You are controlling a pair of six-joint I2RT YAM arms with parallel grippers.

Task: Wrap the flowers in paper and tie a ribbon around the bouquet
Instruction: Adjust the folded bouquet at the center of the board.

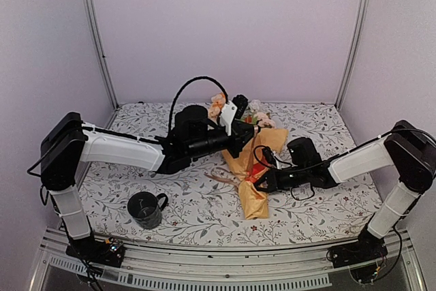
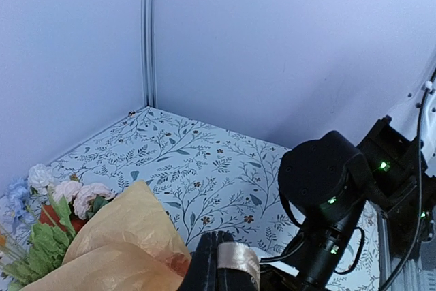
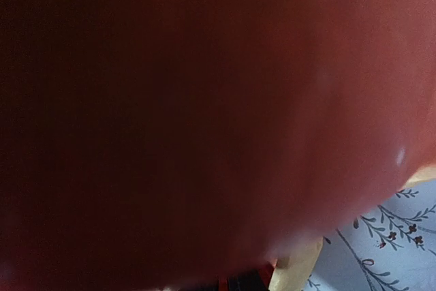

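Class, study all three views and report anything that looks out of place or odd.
The right wrist view is almost wholly blocked by orange-red paper pressed close. The ribbon is around the bouquet's neck, one end held up in the left gripper.

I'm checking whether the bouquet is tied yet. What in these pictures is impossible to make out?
Right wrist view: blurred red paper against the lens hides nearly everything.
Top view: right pincer tips buried in paper, open or shut unclear.
Left wrist view: left pincer cut off by the bottom edge.
Top view: ribbon too thin to tell if tied.

One bouquet [image 1: 253,197], one mug [image 1: 144,210]
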